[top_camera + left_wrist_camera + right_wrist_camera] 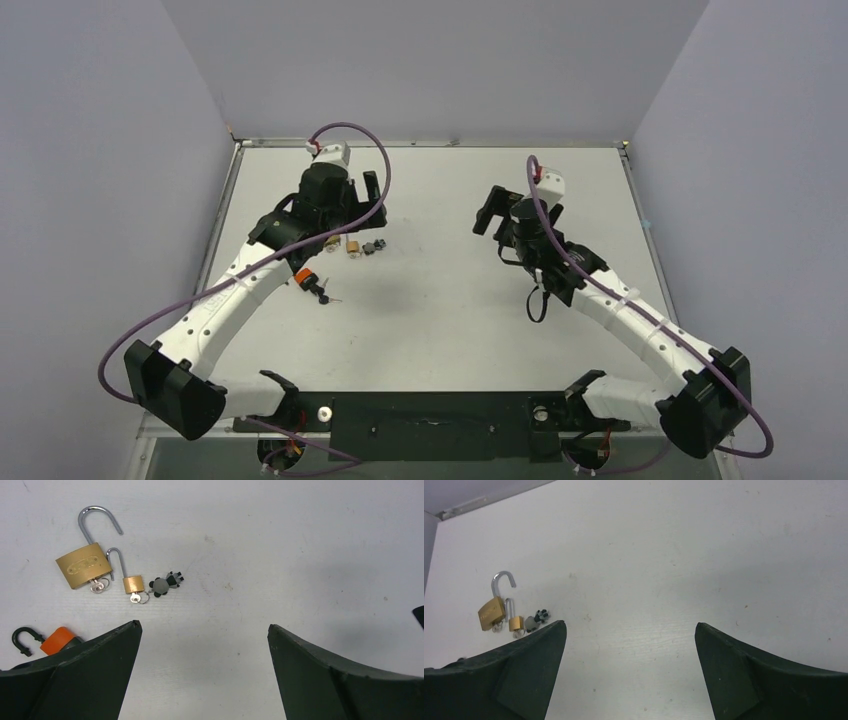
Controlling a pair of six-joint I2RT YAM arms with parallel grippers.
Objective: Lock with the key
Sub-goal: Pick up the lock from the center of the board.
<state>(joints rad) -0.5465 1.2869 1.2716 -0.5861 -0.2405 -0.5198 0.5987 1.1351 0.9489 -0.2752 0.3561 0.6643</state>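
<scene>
1. the left claw (202, 625) is released: its two fingers stand wide apart and only bare table (300, 540) shows between them.
2. the big lock (84, 565) lies flat on the table, ahead of the left claw and off to the side of its left finger. it does not touch the claw.
3. its steel shackle is swung open, with one end free in the air.
4. a key (99, 586) sits at the bottom edge of the big lock, on the side nearer to the claw (how deep it is in the keyhole i cannot tell).
5. the small lock (133, 584) lies just beside the big lock, a little closer to the middle line of the left claw. its shackle is open too, and it has its own small key at the bottom.
6. a grey and black charm (165, 584) lies just beside the small lock, and a thin ring joins it toward the small key.
7. the orange lock (57, 639) with a black shackle lies close to the left finger of the left claw, partly hidden behind it.
8. the right claw (629, 624) is released as well, fingers wide apart, holding nothing.
9. from the right claw, the two brass locks and the charm are far ahead and off to its left finger side, well apart from it. the tip of that finger hides the table just below them.
10. in the top view the two claws are well apart, the left one over the locks.
</scene>
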